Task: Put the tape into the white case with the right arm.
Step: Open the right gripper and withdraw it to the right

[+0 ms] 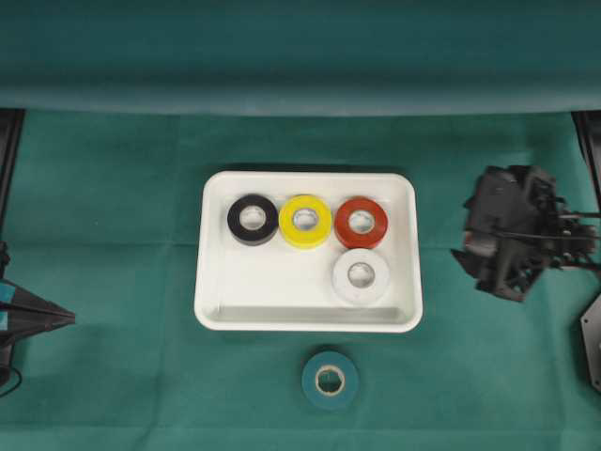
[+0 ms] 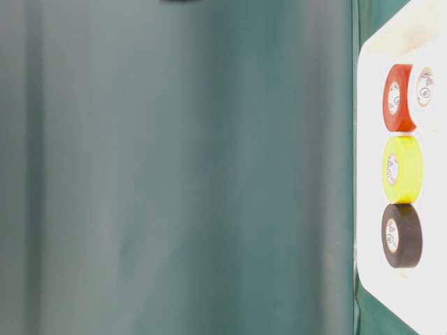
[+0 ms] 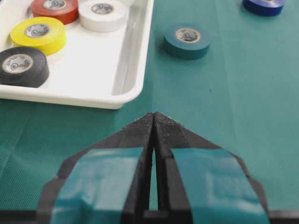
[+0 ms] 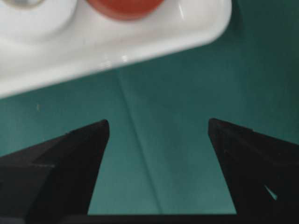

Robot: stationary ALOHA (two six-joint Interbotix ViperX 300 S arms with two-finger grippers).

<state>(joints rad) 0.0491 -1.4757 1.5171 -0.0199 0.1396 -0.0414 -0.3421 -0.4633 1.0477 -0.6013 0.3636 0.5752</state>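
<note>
Green tape lies flat on the desk, just outside the near rim of the white case, not touching it. It sits well apart from the right hand, which hangs off to the case's right side, fingers spread wide w/ nothing between them; only green cloth shows in the gap, case corner just ahead. Inside the case: black roll, yellow roll, red roll in a row along the far side, white roll nearer, below the red. Left hand rests at the opposite side, tips pressed together, holding nothing; green tape is ahead and slightly right of it. Blue roll lies farther out on the cloth.
</note>
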